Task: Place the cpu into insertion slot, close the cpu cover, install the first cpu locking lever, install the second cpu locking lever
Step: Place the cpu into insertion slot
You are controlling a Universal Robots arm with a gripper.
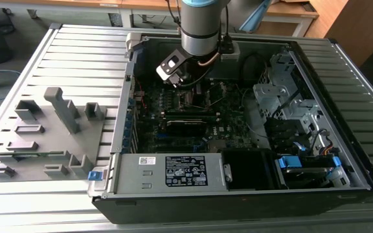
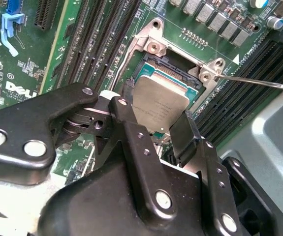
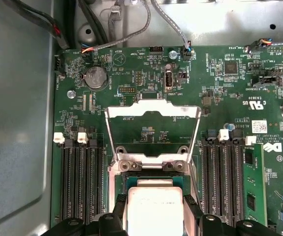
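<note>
My gripper point(image 2: 153, 124) is shut on the cpu point(image 2: 159, 104), a flat square chip with a dull silver top, one black finger point(image 2: 125, 118) on each side. The chip hangs tilted just over the insertion slot point(image 2: 176, 74), a black socket with a silvery rim, whose far edge shows past the chip. In the first wrist view the cpu point(image 3: 153, 211) sits low between the fingers, and the cpu cover point(image 3: 153, 109), a thin silver frame, stands flipped open behind the slot point(image 3: 131, 183). A thin locking lever point(image 2: 259, 82) sticks out sideways. In the exterior view the gripper point(image 1: 181, 80) is down inside the computer case.
Long black memory slots point(image 3: 79, 182) flank the socket on both sides, and one holds a green memory stick point(image 3: 252, 184). The power supply box point(image 1: 173, 171) sits at the case front, drive cages point(image 1: 283, 97) on the exterior view's right, a grey parts fixture point(image 1: 50, 131) on its left.
</note>
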